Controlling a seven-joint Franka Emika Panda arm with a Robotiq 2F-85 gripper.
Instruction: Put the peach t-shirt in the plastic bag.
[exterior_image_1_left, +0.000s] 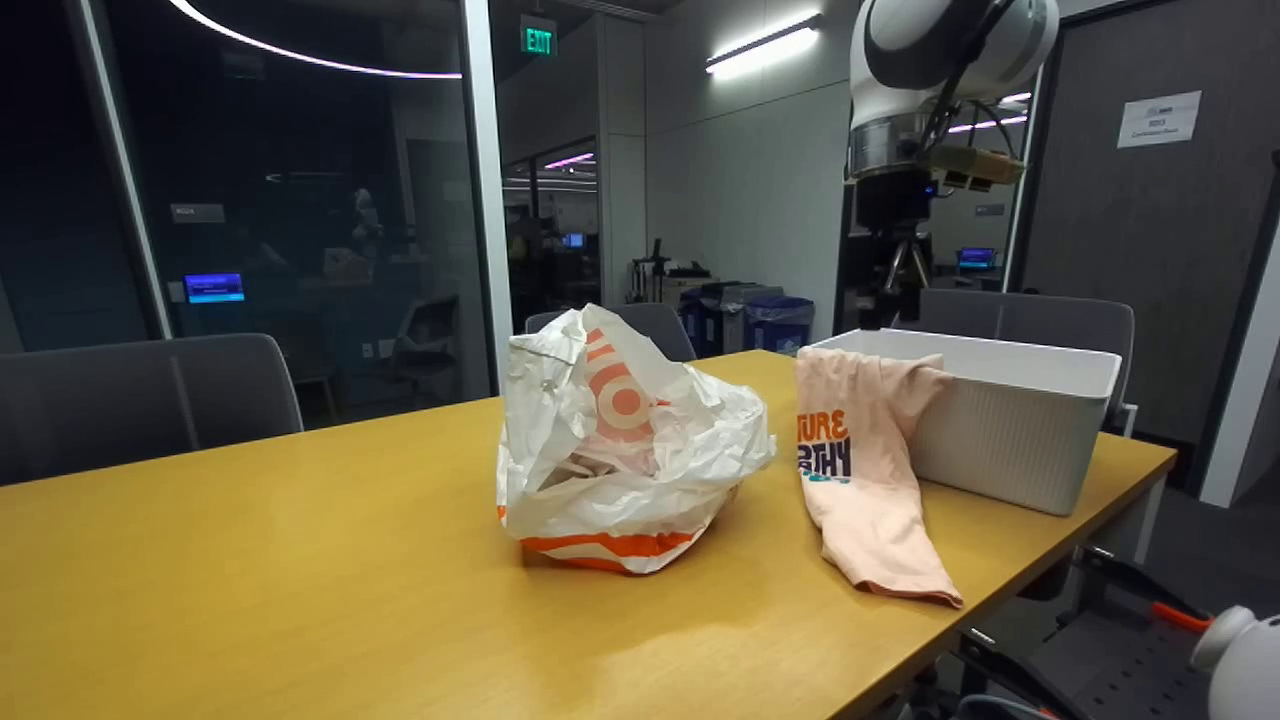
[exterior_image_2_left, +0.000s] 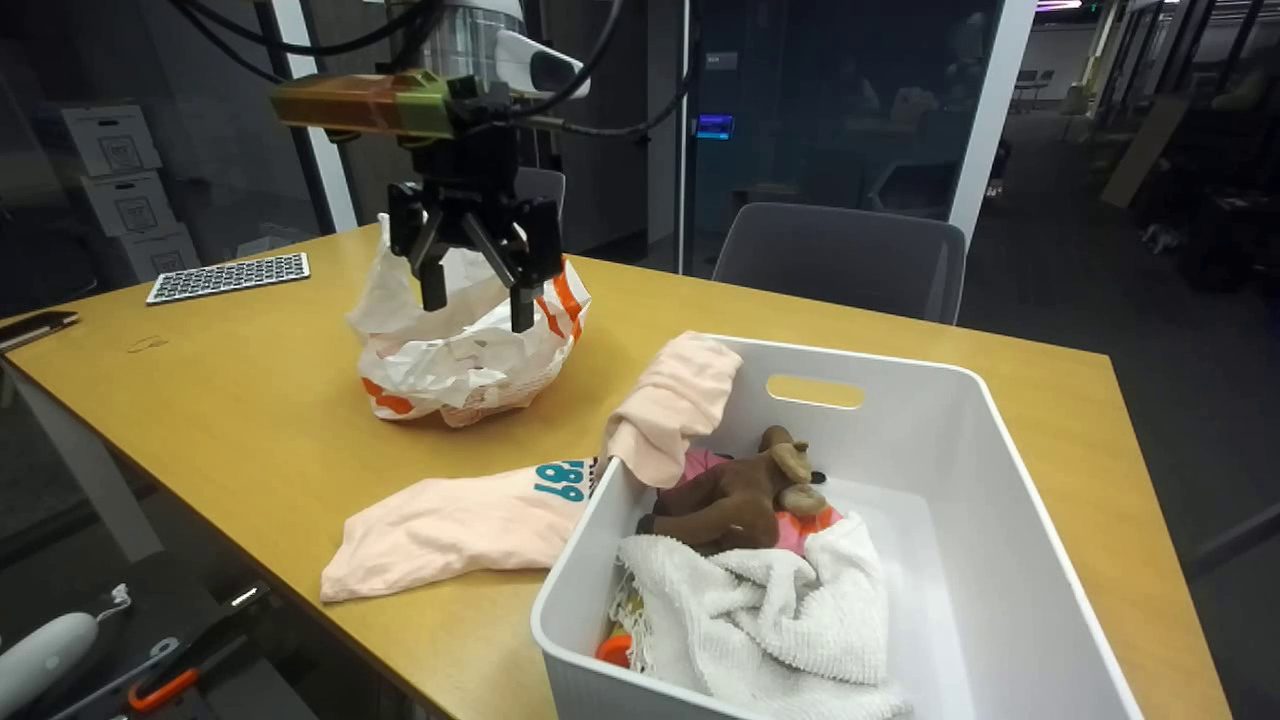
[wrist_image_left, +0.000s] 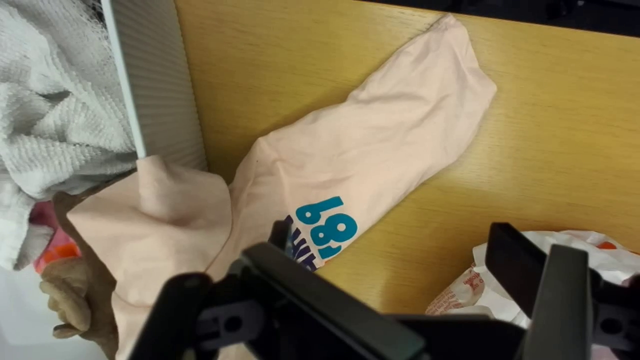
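The peach t-shirt (exterior_image_1_left: 875, 530) hangs over the rim of the white bin, one end inside and the longer end on the table, in both exterior views (exterior_image_2_left: 460, 530). In the wrist view the t-shirt (wrist_image_left: 370, 135) runs from the bin across the table. The plastic bag (exterior_image_1_left: 620, 515) stands crumpled on the table beside the bin, its mouth partly open; it also shows in an exterior view (exterior_image_2_left: 430, 370) and at the wrist view's lower right (wrist_image_left: 505, 292). My gripper (exterior_image_2_left: 478, 298) is open and empty, raised above the table and touching neither thing; it also shows elsewhere (exterior_image_1_left: 890, 300) (wrist_image_left: 397, 255).
The white bin (exterior_image_2_left: 930, 415) holds a brown plush toy (exterior_image_2_left: 740, 500), a white towel (exterior_image_2_left: 780, 620) and some pink and orange cloth. A keyboard (exterior_image_2_left: 230, 277) and a dark phone-like object (exterior_image_2_left: 35, 328) lie at the table's far end. Chairs (exterior_image_1_left: 150, 400) stand along the table.
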